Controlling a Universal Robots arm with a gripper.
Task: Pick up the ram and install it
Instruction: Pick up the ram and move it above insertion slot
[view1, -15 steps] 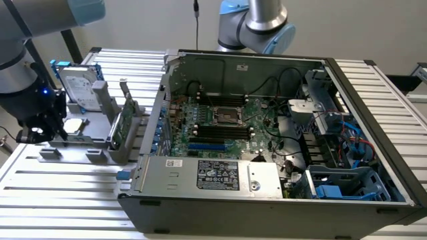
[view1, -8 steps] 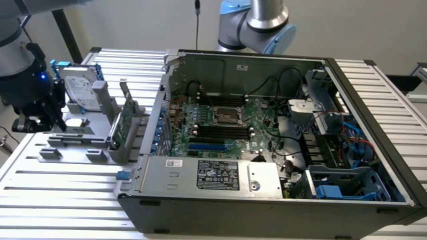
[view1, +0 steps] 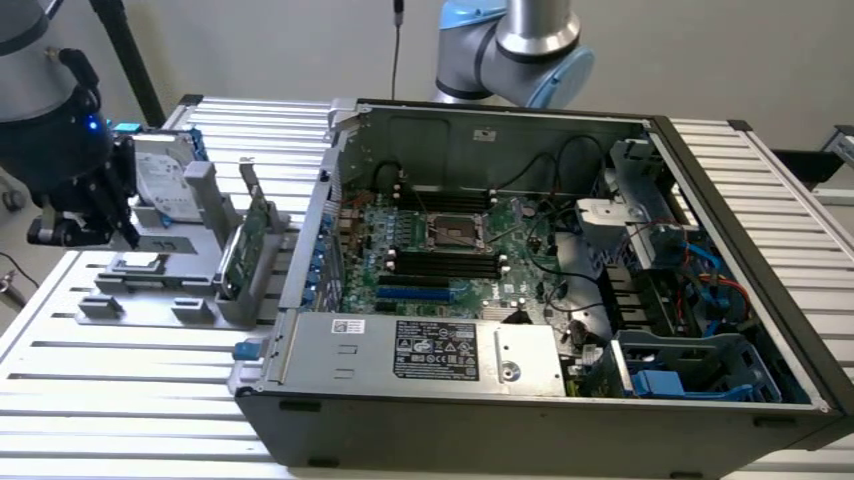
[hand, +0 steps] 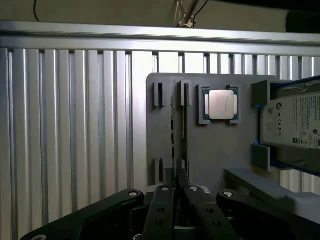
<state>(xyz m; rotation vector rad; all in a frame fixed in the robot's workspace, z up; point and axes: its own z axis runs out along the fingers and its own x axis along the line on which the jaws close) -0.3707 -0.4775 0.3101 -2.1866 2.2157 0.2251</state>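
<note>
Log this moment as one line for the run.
pincer: shut on ram | ram: edge-on, in line with slot of gray fixture | processor chip: in fixture pocket | install: not yet done

At the exterior view's left the arm (view1: 30, 50) slants down from the upper corner as a grey tube into a black wrist (view1: 56, 140) with a small blue light on it, and the dark gripper (view1: 80, 230) hangs below it, pointing downward. Another stretch of the arm, a grey joint (view1: 523, 45) with pale blue caps, shows at the top middle of that view. In the wrist view the gripper's black linkage bars angle inward to two slim fingers (hand: 169, 181) that stand side by side, drawn nearly together, with just a thin slit between them.
</note>
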